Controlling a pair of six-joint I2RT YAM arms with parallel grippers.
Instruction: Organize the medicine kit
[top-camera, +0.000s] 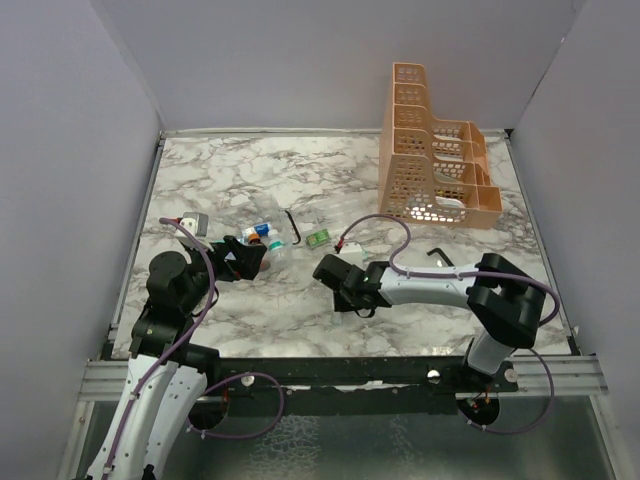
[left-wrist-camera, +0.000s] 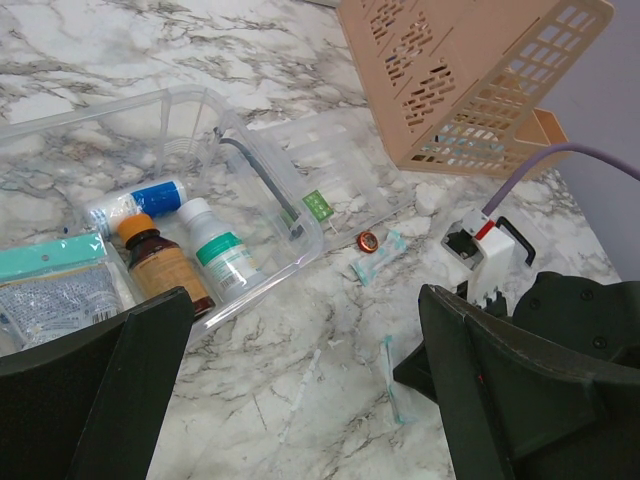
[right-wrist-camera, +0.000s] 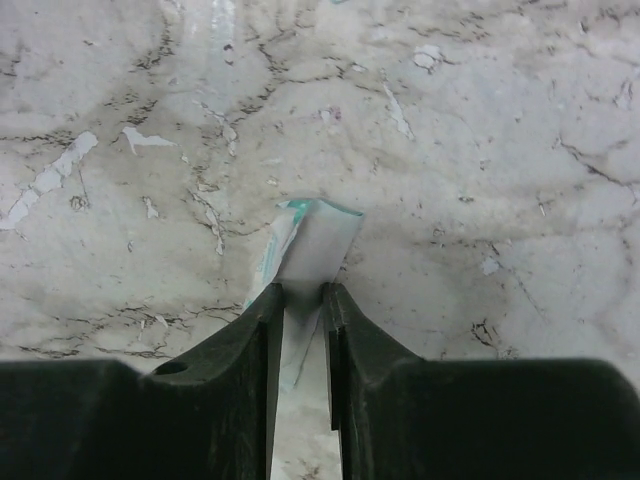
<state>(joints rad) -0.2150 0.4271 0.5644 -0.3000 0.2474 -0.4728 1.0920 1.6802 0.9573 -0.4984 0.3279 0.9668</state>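
Note:
A clear plastic kit box (left-wrist-camera: 262, 175) lies on the marble table and also shows in the top view (top-camera: 283, 238). It holds a brown bottle (left-wrist-camera: 163, 265), a white bottle with a green label (left-wrist-camera: 222, 250), a blue-and-white roll (left-wrist-camera: 135, 202) and a teal packet (left-wrist-camera: 50, 280). My right gripper (right-wrist-camera: 300, 296) is part open around a thin white-and-teal sachet (right-wrist-camera: 318, 240), low over the table; the sachet also shows in the left wrist view (left-wrist-camera: 393, 382). My left gripper (left-wrist-camera: 305, 385) is open and empty, just in front of the box. In the top view it (top-camera: 243, 258) is left of the right gripper (top-camera: 330, 271).
A second teal sachet (left-wrist-camera: 378, 258), a small copper disc (left-wrist-camera: 369, 239) and a green piece (left-wrist-camera: 318, 205) lie near the box's right end. An orange tiered organiser (top-camera: 430, 150) stands at the back right. A black object (top-camera: 441, 256) lies beside the right arm.

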